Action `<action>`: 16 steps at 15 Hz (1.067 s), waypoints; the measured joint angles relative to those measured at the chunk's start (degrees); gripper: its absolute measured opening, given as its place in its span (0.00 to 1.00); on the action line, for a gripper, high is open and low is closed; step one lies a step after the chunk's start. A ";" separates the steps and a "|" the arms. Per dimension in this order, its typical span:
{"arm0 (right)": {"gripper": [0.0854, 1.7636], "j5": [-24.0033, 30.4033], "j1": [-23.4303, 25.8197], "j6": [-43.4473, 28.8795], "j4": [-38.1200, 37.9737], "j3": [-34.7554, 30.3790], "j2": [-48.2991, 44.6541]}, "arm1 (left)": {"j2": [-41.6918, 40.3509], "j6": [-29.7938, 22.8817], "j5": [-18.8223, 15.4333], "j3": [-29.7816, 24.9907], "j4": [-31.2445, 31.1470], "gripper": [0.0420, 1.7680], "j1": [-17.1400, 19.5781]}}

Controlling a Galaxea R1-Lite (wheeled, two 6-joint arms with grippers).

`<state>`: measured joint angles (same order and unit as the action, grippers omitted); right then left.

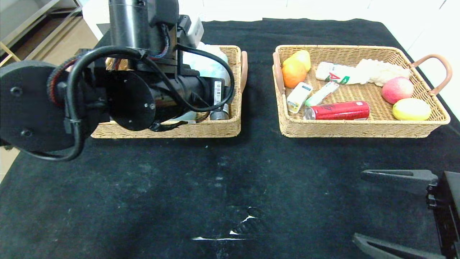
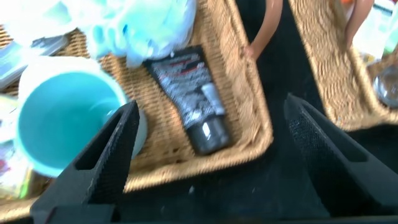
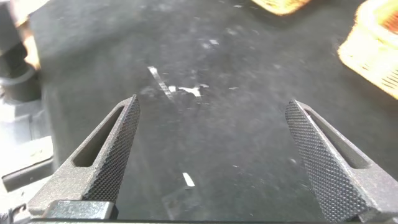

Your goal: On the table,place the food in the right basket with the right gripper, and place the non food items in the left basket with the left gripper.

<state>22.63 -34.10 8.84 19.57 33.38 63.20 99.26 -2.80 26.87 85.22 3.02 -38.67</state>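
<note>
My left gripper point(image 2: 205, 152) hangs spread and empty over the black tube point(image 2: 189, 96) lying in the left basket point(image 2: 252, 112), so drop looks done; right gripper point(image 3: 211, 155) idle, open.

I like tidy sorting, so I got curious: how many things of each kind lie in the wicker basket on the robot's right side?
Round fruits, orange, pinkish red, and two yellow: 4
Red soda can: 1
Small white-yellow drink carton: 1
Slim candy stick: 1
White packets: 2
Total in the tan wicker right basket: 9
</note>
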 joint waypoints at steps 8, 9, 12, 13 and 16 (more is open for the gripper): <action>0.97 0.13 9.81 -3.80 3.86 1.21 0.91 | -18.53 2.15 -0.80 -14.86 -0.09 0.96 0.20; 0.97 0.16 10.51 -3.85 3.44 1.12 0.34 | -21.00 2.15 -0.80 -16.70 -0.09 0.96 0.17; 0.97 -1.29 11.42 -3.88 -2.21 1.02 -3.52 | -28.64 2.12 -0.80 -22.74 -0.16 0.96 -0.16; 0.97 -2.65 11.58 -3.88 -5.29 1.13 -5.53 | -31.15 2.12 -0.74 -24.78 -0.20 0.96 -0.28; 0.97 -7.72 11.86 -3.88 -15.25 1.43 -13.80 | -39.23 2.80 -0.91 -29.68 -2.69 0.96 1.90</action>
<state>14.91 -22.24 4.96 4.32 34.80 49.40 60.03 0.00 25.95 55.54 0.33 -36.77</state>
